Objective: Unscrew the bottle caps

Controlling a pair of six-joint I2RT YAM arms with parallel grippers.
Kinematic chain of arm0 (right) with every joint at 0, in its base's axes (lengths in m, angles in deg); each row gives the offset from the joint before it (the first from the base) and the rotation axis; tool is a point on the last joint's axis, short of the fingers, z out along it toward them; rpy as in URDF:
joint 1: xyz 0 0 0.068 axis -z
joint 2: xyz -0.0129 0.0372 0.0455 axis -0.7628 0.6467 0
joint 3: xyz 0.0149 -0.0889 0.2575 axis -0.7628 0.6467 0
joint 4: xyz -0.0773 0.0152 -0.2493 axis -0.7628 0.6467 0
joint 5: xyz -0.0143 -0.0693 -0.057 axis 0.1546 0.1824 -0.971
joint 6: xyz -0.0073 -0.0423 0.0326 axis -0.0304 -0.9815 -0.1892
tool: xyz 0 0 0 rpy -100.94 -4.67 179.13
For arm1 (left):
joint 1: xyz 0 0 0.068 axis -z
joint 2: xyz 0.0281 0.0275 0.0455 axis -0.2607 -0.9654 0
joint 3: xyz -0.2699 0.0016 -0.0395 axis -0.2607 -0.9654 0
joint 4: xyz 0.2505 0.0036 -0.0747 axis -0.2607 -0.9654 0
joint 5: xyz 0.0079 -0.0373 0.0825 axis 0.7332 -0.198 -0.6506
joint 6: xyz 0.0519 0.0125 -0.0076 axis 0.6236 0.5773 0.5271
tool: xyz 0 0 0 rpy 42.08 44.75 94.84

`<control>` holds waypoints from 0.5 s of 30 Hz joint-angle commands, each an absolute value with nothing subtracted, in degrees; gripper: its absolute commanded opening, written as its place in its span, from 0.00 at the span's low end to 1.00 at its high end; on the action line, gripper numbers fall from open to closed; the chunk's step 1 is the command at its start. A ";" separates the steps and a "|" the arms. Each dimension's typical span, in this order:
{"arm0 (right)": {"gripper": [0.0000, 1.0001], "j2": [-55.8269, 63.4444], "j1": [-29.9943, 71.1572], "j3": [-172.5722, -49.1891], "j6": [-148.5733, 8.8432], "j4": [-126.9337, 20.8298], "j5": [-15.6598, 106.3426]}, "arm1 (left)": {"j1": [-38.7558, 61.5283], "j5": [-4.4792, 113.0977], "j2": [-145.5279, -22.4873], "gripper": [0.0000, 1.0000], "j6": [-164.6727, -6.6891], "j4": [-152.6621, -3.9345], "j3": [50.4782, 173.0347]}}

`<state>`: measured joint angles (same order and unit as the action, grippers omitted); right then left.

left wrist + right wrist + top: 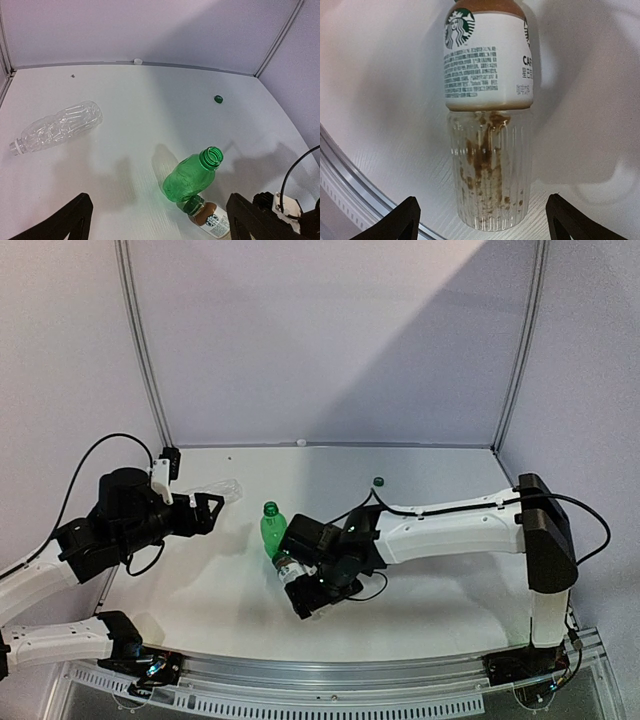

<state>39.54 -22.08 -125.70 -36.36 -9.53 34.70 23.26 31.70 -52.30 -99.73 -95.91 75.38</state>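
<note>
A green bottle (pixel 271 531) (pixel 191 176) stands upright mid-table with its neck uncapped. Against its foot lies the labelled bottle (pixel 288 567) (pixel 487 75), a dark green cap (pixel 194 204) still on it. My right gripper (pixel 306 593) (pixel 482 222) is open at that bottle's base, its fingers either side and not touching. The clear ribbed bottle (pixel 216 490) (pixel 59 125) lies capless at the left. My left gripper (pixel 207 512) (pixel 160 225) is open and empty, just beside it. One loose green cap (pixel 378 481) (pixel 218 99) rests toward the back, just right of centre, and a white cap (pixel 301 442) (pixel 138 61) lies by the back wall.
White walls with metal corner posts (pixel 140 350) close the table at back and sides. A metal rail (pixel 350 170) runs along the near edge close to my right gripper. A cable (pixel 95 455) loops above my left arm.
</note>
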 commanded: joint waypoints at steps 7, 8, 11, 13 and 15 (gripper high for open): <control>0.88 42.81 -22.19 -126.92 -37.00 -9.98 31.17 | 22.59 32.68 -51.70 0.96 -100.73 -96.88 74.36; 0.87 43.00 -22.20 -126.92 -37.43 -10.46 30.86 | 22.59 32.81 -51.81 0.96 -100.73 -96.84 74.31; 0.85 43.30 -22.22 -126.92 -39.25 -11.55 29.39 | 22.59 32.95 -51.90 0.96 -100.68 -96.75 74.35; 0.84 43.31 -22.20 -126.85 -40.32 -12.40 28.65 | 22.59 32.96 -51.93 0.96 -100.54 -96.61 74.31; 0.83 43.40 -22.21 -126.76 -41.21 -12.99 28.28 | 22.59 32.80 -52.01 0.96 -100.32 -96.69 74.32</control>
